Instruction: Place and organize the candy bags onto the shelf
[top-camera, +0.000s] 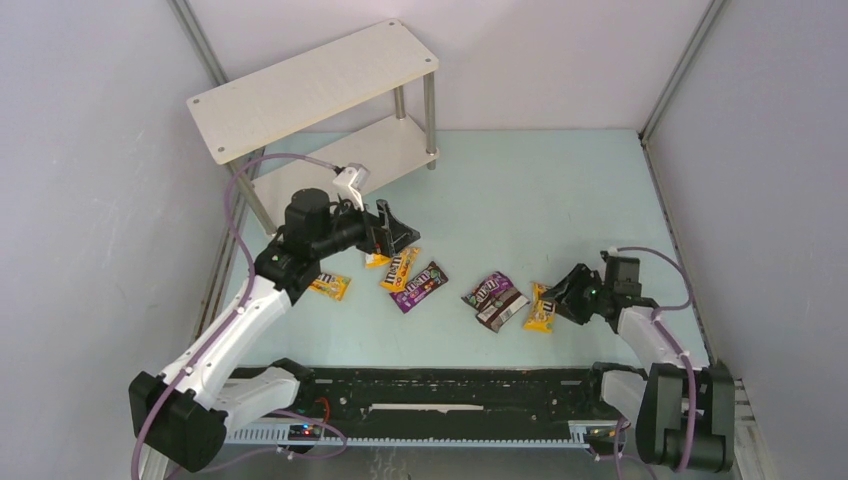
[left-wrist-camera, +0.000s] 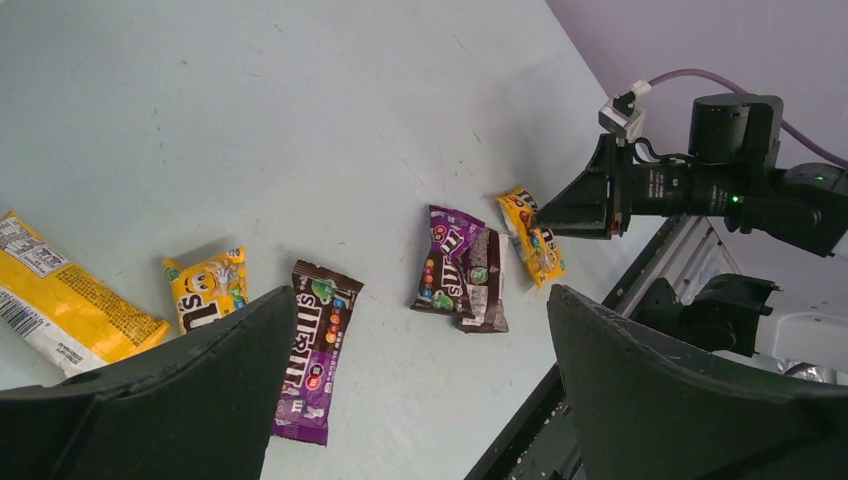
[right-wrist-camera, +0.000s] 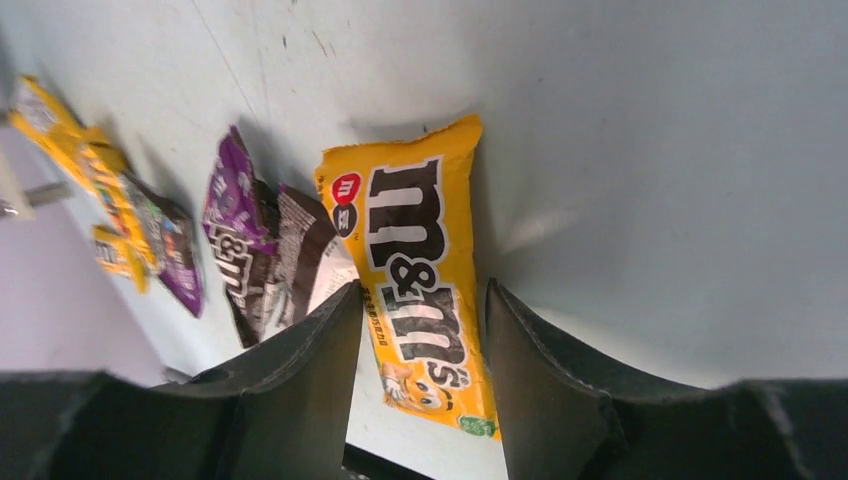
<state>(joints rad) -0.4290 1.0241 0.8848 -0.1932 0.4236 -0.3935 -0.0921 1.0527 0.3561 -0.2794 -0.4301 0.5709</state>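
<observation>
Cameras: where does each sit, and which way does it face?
Top external: high behind the robot, looking down at table, shelf, left arm, right arm.
Left wrist: looks across the bags toward the right gripper; own open fingers below.
Right wrist: looks down at a yellow bag between its fingers.
Shared: that bag, in all three.

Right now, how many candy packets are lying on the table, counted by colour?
Yellow-orange glossy flat packets: 4
Purple glossy flat packets: 2
Dark brown glossy flat packet: 1
Total: 7

Open table (top-camera: 560, 210) splits candy bags (top-camera: 419, 286) into two clusters — left arm (top-camera: 240, 320) fronts shelf (top-camera: 310, 90).
</observation>
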